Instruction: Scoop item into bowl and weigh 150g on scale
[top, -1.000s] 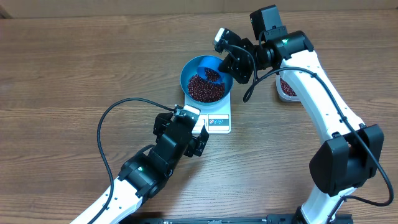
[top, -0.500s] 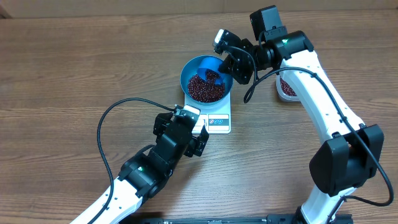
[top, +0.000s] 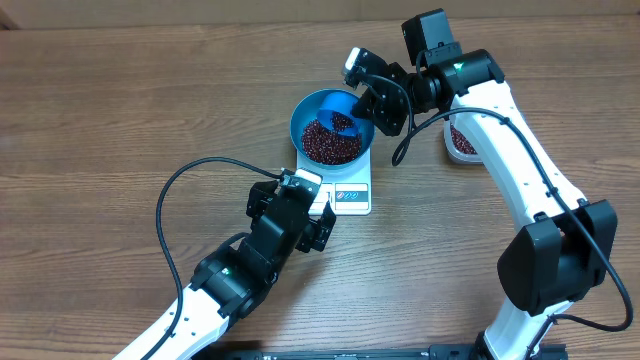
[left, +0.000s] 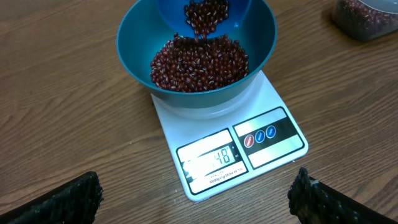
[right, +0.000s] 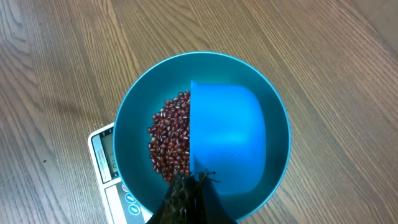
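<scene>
- Right gripper (right: 189, 198) is clamping the blue scoop (right: 227, 146) by its handle, tipping red beans (left: 199, 62) into the blue bowl (left: 134, 46) from its 1 o'clock rim.
- The bowl is sitting on the scale (left: 277, 146); the display (left: 211, 160) is showing 48-ish (glare, can't swear), so more scooping is looking likely.
- Left gripper (left: 196, 196) is hanging at the scale's 8 o'clock, jaws apart.

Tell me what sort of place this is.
Probably a robotics test bench, not a kitchen: a wooden table, a cabled left arm and right arm, and a scale carrying a bowl of beans.
</scene>
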